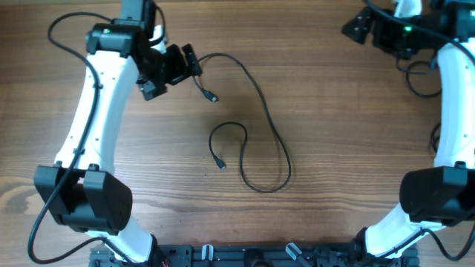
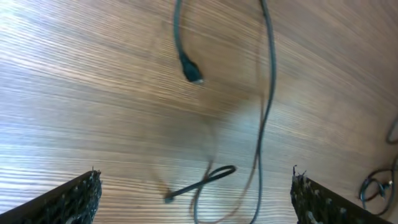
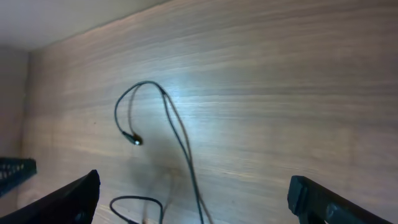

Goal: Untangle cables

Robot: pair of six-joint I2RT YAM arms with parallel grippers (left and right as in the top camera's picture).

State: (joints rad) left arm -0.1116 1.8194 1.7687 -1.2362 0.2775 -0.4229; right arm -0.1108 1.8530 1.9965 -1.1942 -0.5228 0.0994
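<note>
cable [image 1: 267, 126] looks light, limp, slippery; pinch just behind plug [image 1: 220, 164]. left hand [image 2: 196, 176], right hand [image 3: 194, 180] both apart, empty.

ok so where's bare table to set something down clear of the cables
Most room: bare table between the cable's big loop and the right arm. A narrower strip lies between the left arm and the small loop. Crowded near the left gripper, around the plug end.
</note>
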